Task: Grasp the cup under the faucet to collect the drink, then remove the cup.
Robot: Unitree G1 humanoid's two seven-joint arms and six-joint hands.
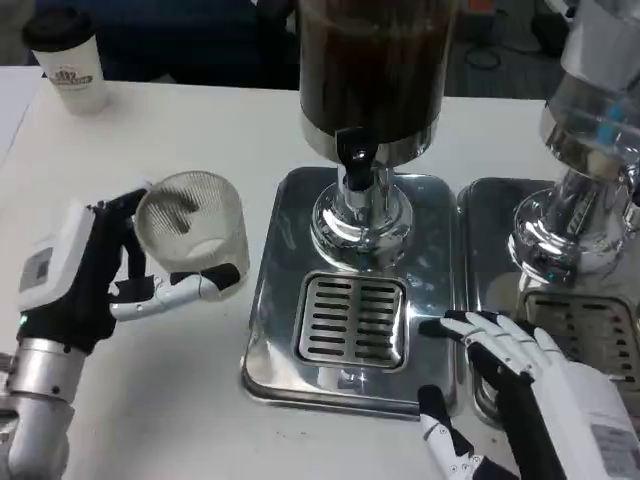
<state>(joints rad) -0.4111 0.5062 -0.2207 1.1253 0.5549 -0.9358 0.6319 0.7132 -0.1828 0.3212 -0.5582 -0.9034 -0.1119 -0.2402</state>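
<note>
Head view: the left hand (85, 275) holds the clear ribbed glass cup (192, 228) on the white table (180, 400), left of the silver drip tray (350, 320) below the dark drink dispenser's black faucet (355, 155). The right hand (525, 385) hovers by the tray's right edge, fingers apart, holding nothing.

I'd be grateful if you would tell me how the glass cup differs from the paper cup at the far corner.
The glass cup is clear, ribbed and open-topped; the paper cup is white, printed, and capped with a black lid. The glass cup is held by the left hand beside the drip tray; the paper cup stands alone, far left. The glass cup looks tilted; the paper cup stands upright. Both are left of the dispenser.
</note>
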